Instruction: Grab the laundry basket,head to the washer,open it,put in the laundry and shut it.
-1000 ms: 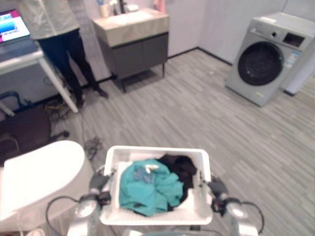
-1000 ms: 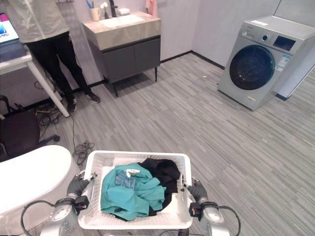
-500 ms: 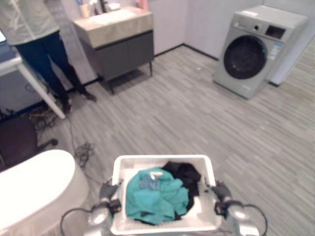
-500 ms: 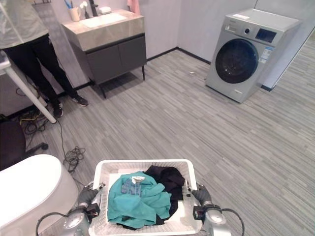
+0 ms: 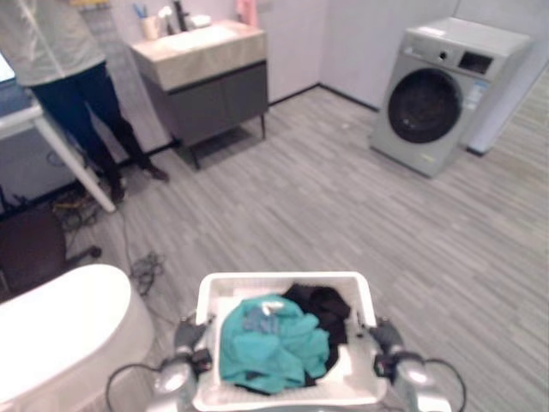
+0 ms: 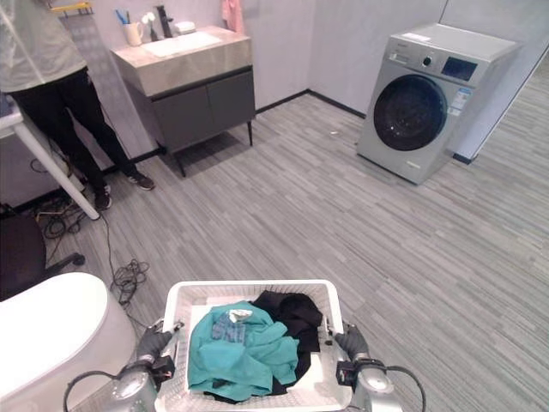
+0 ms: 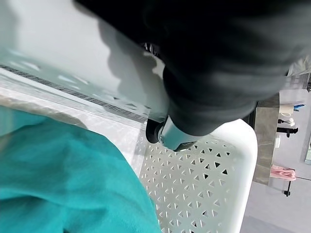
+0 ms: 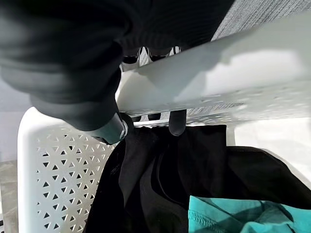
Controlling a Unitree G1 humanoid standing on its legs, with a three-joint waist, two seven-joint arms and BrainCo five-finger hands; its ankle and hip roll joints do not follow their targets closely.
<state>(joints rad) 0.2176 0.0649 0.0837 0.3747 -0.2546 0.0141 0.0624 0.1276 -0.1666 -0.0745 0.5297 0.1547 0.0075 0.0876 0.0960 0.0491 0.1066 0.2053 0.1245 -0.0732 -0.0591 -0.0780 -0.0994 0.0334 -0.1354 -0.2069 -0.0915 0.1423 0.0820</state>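
Note:
A white perforated laundry basket (image 6: 253,288) hangs right in front of me, carried between both hands. Inside lie a teal garment (image 6: 244,354) and a black one (image 6: 293,314). My left hand (image 6: 153,345) is shut on the basket's left rim, its thumb (image 7: 167,136) hooked over the edge in the left wrist view. My right hand (image 6: 350,342) is shut on the right rim, with dark fingertips (image 8: 177,124) curled under it. The grey front-loading washer (image 6: 425,103) stands at the far right against the wall, its round door closed.
A person (image 6: 51,77) stands at a desk at the far left. A grey vanity with a sink (image 6: 193,81) lines the back wall. A white rounded object (image 6: 51,330) sits close at my left, near a black chair (image 6: 21,257). Grey plank floor (image 6: 343,223) stretches towards the washer.
The whole picture has slid left, so the camera has moved; the washer now sits a little nearer the middle. Both hands keep the same hold on the basket.

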